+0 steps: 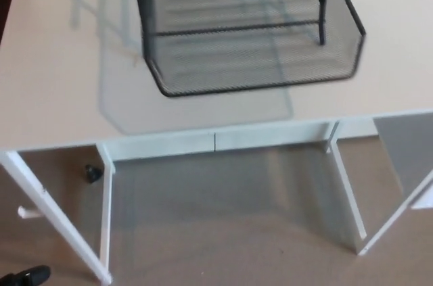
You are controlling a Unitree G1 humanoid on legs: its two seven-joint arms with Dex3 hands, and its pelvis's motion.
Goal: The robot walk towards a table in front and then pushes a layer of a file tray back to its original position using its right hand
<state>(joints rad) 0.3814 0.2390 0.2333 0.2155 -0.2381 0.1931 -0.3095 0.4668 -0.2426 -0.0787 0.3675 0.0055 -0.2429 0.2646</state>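
Approach looked nearly done, judging by how close the table [54, 97] sat under the head cam; push itself not yet started. The tray [250, 49], black wire mesh, stood on the tabletop toward the far middle, w/ its bottom layer [257, 63] sticking out toward the robot, front lip well past the upright posts above it. Upper layers cut off by the top edge of the pic, so can't say how many.

Neither hand was in view, so no telling whether right or left was spread, closed or holding anything. Only a small dark shape at bottom left corner [27, 276], prob. part of the robot or a foot, too little showing to be sure.

Left to do, as I judged it: get the right hand up to the layer's front lip and push it back till flush w/ the frame.

No brands, labels or writing readable anywhere. Small dark object [93, 173] on the floor [223, 232] under the table, unclear what.
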